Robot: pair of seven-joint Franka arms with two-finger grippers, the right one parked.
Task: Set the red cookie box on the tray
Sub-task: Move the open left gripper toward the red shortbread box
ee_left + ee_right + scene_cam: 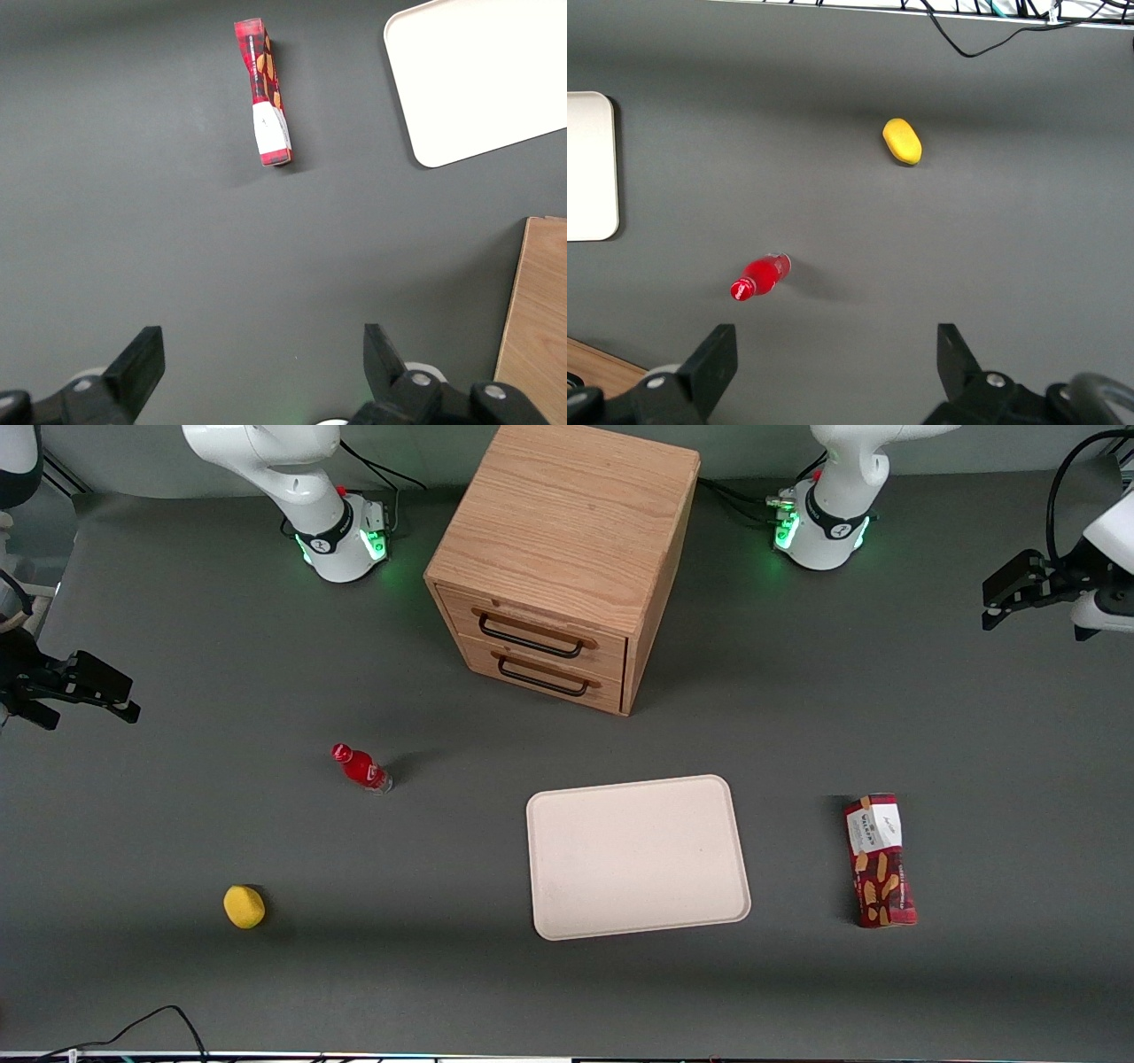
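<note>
The red cookie box point(879, 861) lies flat on the grey table beside the tray point(636, 856), toward the working arm's end, its white label end farther from the front camera. It also shows in the left wrist view point(263, 92), with the tray's corner point(469, 80) beside it. The tray is cream-beige and holds nothing. My left gripper point(1010, 602) hovers high above the table at the working arm's end, farther from the front camera than the box and well apart from it. Its fingers point(137, 363) are spread wide and hold nothing.
A wooden two-drawer cabinet point(567, 558) stands farther from the front camera than the tray. A small red bottle point(361, 768) and a yellow lemon-like object point(244, 906) lie toward the parked arm's end. A cable point(133, 1027) runs along the table's near edge.
</note>
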